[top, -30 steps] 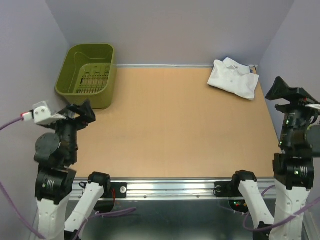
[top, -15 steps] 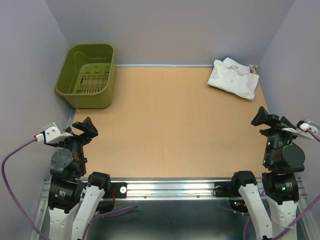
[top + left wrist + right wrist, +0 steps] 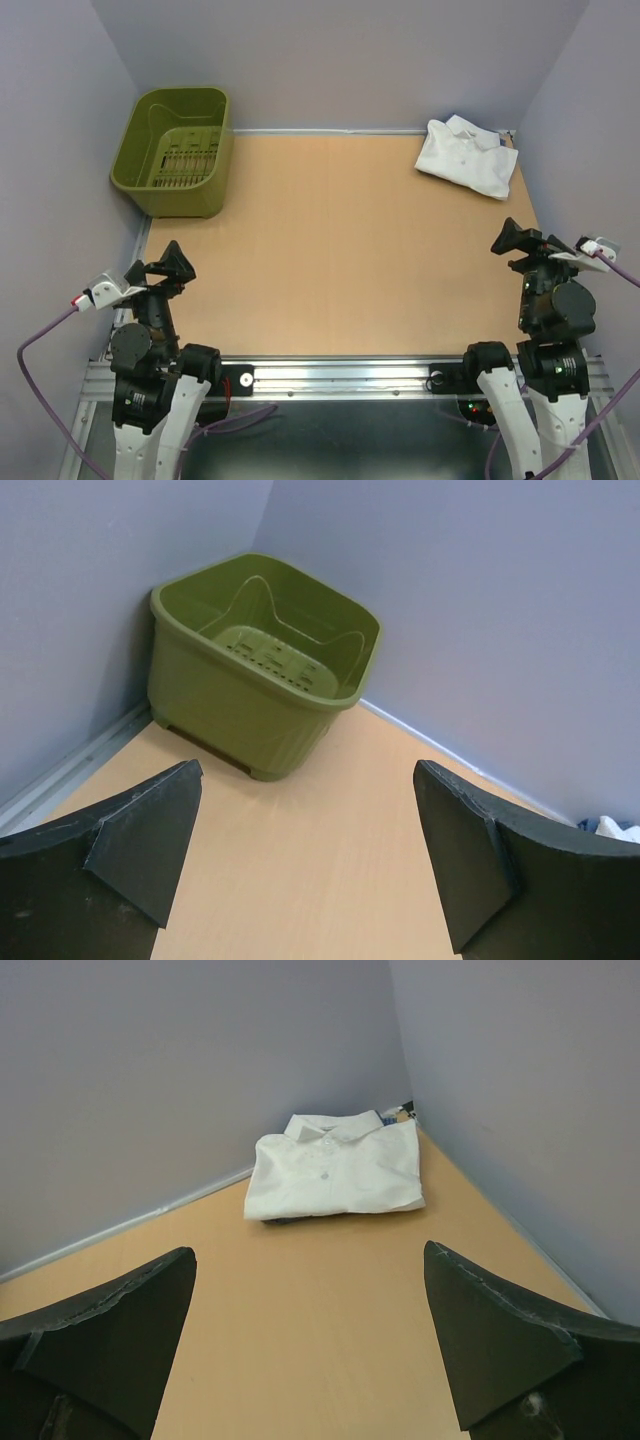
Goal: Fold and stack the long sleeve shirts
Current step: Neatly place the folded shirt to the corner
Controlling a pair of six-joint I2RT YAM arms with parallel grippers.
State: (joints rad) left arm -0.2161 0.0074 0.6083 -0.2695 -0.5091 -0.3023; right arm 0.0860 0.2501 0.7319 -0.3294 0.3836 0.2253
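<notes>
Cloth shirt (image 3: 467, 157), smooth plastic basket (image 3: 183, 199), matt wood table (image 3: 340, 250).

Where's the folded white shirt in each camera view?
Top external: white shirt, far right corner of the table.
Left wrist: only a white sliver at the right edge, probably it.
Right wrist: centre, in the far corner.
Shared landmark: the pale strip along the table's far edge.
</notes>
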